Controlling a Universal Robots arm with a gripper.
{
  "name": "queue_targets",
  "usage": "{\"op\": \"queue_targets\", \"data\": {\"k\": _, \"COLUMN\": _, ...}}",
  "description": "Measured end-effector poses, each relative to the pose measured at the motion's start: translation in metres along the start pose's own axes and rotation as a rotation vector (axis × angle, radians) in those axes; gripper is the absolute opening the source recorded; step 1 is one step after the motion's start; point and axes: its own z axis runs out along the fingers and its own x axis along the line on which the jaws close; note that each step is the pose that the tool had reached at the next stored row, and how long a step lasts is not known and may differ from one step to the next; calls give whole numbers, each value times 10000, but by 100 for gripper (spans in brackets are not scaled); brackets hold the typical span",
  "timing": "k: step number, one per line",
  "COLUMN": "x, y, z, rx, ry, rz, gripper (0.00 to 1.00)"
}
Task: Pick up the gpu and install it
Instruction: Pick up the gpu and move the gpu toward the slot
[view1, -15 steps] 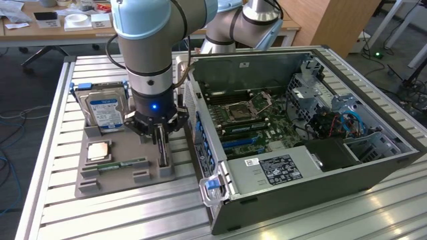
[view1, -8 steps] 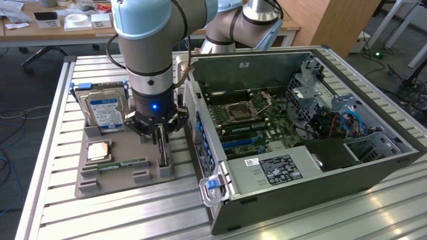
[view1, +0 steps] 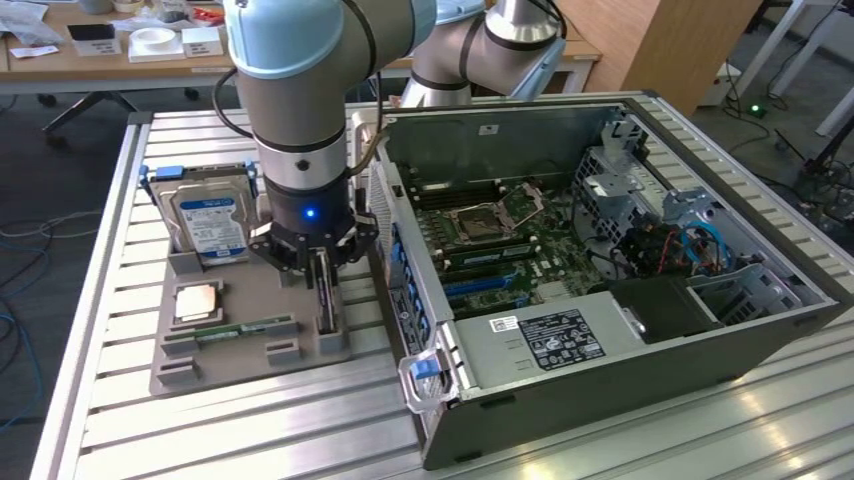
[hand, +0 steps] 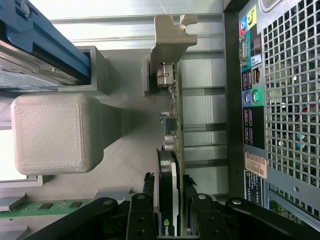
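Worktop (view1: 200, 430): ribbed aluminium slats, with light glare at the near corner. Floor (view1: 54, 170): dark grey carpet, loose cables (view1: 16, 250) at the exterior view's left. Wooden desk (view1: 94, 62) behind, cluttered. Wooden panel (view1: 667, 40) beyond.

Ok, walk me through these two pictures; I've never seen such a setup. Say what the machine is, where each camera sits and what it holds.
The machine is a robot arm with a two-fingered tool at its tip. One picture comes from a camera standing off the arm, the other from a camera on its wrist. On the slatted metal table sit an open computer case and a grey holder carrying a hard drive, a processor chip and a memory stick. The tool is closed on the gpu, which stands on edge in that holder.
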Motion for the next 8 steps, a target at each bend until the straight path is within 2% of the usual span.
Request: {"op": "queue_targets", "data": {"k": 8, "x": 0, "y": 0, "z": 1, "rx": 1, "ry": -3, "rz": 72, "gripper": 35}}
